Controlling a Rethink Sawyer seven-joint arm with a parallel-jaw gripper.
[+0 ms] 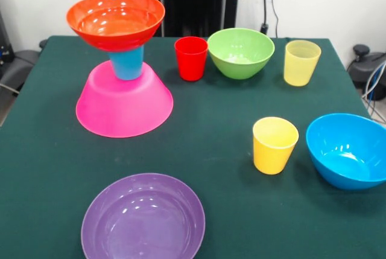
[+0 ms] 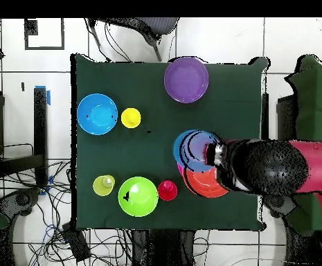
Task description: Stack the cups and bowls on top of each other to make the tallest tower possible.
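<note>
The tower stands at the left in the front view: a big pink bowl (image 1: 123, 107) upside down, a blue cup (image 1: 128, 63) on it, and an orange bowl (image 1: 116, 20) upright on top. On the cloth stand a red cup (image 1: 191, 58), a green bowl (image 1: 240, 52), a pale yellow cup (image 1: 301, 62), an opaque yellow cup (image 1: 274, 145), a blue bowl (image 1: 348, 149) and a purple bowl (image 1: 143, 217). The front view shows no gripper. In the overhead view the arm (image 2: 274, 167) reaches in from the right, and its gripper (image 2: 222, 161) end hangs over the orange bowl (image 2: 203, 184).
The green cloth table (image 1: 217, 108) carries everything but a second blue bowl, which the gripper holds. In the overhead view, cables (image 2: 59, 228) lie on the floor beside it. The purple bowl (image 2: 186, 79) sits apart near the front edge. The blue bowl (image 2: 97, 113) and yellow cup (image 2: 130, 118) sit side by side at the left.
</note>
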